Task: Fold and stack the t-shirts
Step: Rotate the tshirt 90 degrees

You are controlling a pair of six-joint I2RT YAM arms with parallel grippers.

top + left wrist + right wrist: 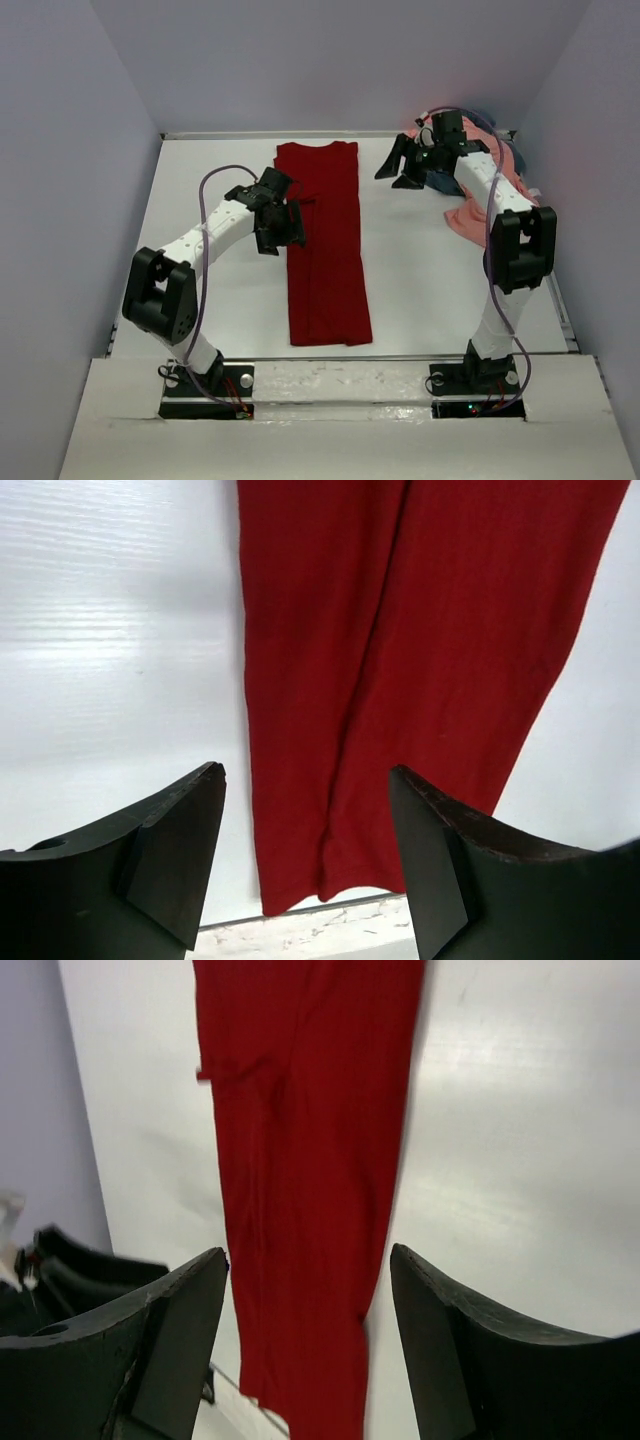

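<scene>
While hanging over the table, left gripper (283, 238) (307, 775): jaws are standing wide apart, clasping nothing; it is hovering at the left edge of the dark red t-shirt (325, 250) (400, 630), and whether a fingertip is brushing the cloth I cannot tell.
Right gripper (397, 172) (307, 1255): jaws are likewise gaping, released and empty; it is hanging in the air off the right of the red shirt's far end, just beside the heap of shirts.
Dark red t-shirt: it is lying flat in the middle of the white table (420, 290), folded lengthwise into a long narrow strip, collar end pointing to the far wall.
Salmon pink t-shirt (468, 217): it is lying crumpled at the far right corner, partly hidden by the right arm.
Slate blue-grey t-shirt (447, 184): it is sitting bunched in that same heap, touching the pink one.
Count of grippers: two are showing, both empty.
Count of t-shirts: three are showing, one of each colour.
</scene>
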